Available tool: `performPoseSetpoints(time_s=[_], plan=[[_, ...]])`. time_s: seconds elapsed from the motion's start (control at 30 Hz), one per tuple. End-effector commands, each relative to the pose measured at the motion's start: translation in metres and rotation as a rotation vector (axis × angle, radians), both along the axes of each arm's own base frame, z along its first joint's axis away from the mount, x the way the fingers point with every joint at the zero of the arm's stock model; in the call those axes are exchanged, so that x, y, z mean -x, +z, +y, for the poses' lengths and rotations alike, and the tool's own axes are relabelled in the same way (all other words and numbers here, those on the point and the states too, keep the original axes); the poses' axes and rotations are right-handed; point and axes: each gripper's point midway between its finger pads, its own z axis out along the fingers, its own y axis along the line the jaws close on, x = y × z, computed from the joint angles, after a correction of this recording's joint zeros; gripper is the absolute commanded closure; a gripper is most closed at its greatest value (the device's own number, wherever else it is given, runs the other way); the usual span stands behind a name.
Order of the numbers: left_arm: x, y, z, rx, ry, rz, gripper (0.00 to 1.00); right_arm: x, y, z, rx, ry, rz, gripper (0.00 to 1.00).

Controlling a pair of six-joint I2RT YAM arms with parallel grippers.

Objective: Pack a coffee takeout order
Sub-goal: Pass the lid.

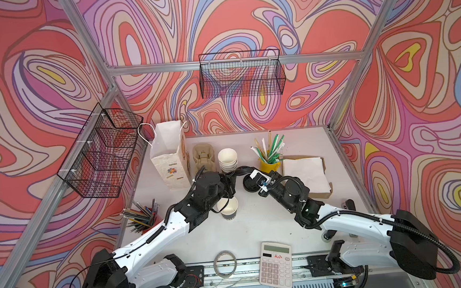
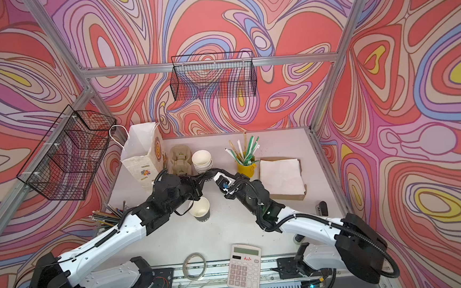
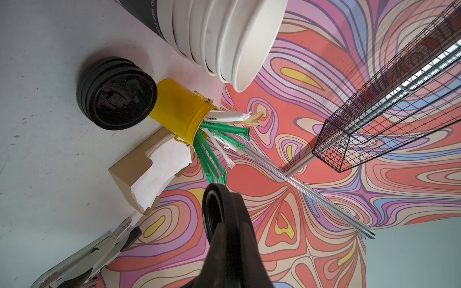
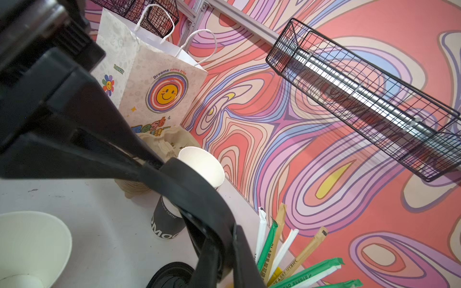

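Observation:
A single black lid (image 1: 242, 169) hangs over the table between my two grippers. My left gripper (image 1: 233, 175) is shut on one side of its rim (image 3: 211, 212). My right gripper (image 1: 250, 173) is shut on the opposite side (image 4: 199, 197). The black paper cup (image 1: 228, 207) stands lidless beside the left arm, its white inside showing. At the back left, the tan pulp carrier (image 1: 204, 157) lies next to the tall white printed bag (image 1: 169, 154), which stands open.
A stack of black lids (image 1: 250, 187) sits under the right gripper. Behind the grippers are stacked lidless cups (image 1: 227, 158), a yellow straw pot (image 1: 268, 164) and a napkin box (image 1: 306, 175). Calculator (image 1: 276, 263), tape ring (image 1: 226, 263) and pencil cup (image 1: 142, 214) lie nearer.

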Motion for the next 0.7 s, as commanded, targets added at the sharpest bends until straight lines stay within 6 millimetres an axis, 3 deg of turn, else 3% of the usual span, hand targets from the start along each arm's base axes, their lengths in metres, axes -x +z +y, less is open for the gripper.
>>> performPoseSetpoints(time_s=[0.0, 0.13, 0.27, 0.67], plan=[[-0.002, 0.010, -0.005, 0.041, -0.012, -0.039, 1.00, 0.023, -0.003, 0.019, -0.002, 0.132, 0.016, 1.00], [-0.001, 0.011, -0.008, 0.041, -0.034, -0.052, 1.00, 0.022, -0.007, 0.021, -0.001, 0.134, 0.034, 0.97], [0.002, 0.015, -0.008, 0.029, -0.050, -0.089, 1.00, 0.023, -0.007, 0.022, -0.003, 0.143, 0.043, 0.83], [0.004, 0.025, 0.011, -0.008, -0.001, -0.206, 1.00, 0.031, -0.003, 0.019, -0.044, 0.164, 0.134, 0.56]])
